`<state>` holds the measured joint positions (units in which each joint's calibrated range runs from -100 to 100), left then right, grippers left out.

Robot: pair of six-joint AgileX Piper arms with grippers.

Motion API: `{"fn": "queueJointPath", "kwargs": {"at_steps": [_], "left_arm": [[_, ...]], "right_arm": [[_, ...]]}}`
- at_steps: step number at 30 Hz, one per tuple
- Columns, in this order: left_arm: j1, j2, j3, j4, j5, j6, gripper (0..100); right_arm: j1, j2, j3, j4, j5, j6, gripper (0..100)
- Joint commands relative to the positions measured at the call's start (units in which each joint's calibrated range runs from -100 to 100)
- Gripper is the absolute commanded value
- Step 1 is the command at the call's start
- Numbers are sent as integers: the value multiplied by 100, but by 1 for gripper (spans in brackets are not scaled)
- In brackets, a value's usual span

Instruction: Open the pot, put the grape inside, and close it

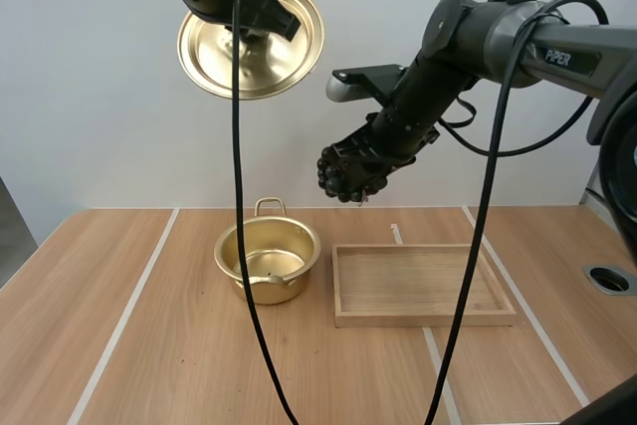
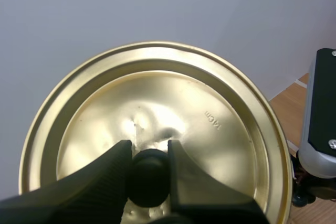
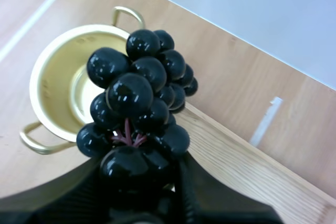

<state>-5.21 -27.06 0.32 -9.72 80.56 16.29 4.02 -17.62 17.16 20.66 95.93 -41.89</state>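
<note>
The gold pot [image 1: 267,262] stands open on the table, left of the wooden tray [image 1: 423,285]; it also lies below the grapes in the right wrist view [image 3: 58,87]. High above it my left gripper [image 1: 261,19] is shut on the black knob [image 2: 149,176] of the gold lid [image 1: 251,39], which hangs tilted with its top toward the camera [image 2: 157,129]. My right gripper [image 1: 360,168] is shut on a bunch of dark grapes [image 1: 348,174], held in the air above the gap between pot and tray. The bunch [image 3: 136,114] hangs from the fingers over the pot's rim and the tray's corner.
White tape lines [image 1: 129,316] run across the wooden table. A round hole with a dark grommet [image 1: 609,280] sits at the table's far right edge. The tray [image 3: 252,177] holds nothing.
</note>
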Motion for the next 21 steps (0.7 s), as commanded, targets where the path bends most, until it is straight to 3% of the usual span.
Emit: {"fn": "queueJointPath", "kwargs": {"at_steps": [1,6,15,21], "left_arm": [[-3,-218,-191,-200,-223,-54,0],[-3,-498,-421,-369,-241,-54,0],[-3,-1018,-674,-438,-316,-54,0],[-3,-1315,-689,-438,-332,-54,0]], "right_arm": [[10,-90,-105,322,141,-169,0],[51,-90,-105,519,146,-300,0],[698,187,-105,519,-68,-260,0],[927,707,-105,519,-235,-206,0]]}}
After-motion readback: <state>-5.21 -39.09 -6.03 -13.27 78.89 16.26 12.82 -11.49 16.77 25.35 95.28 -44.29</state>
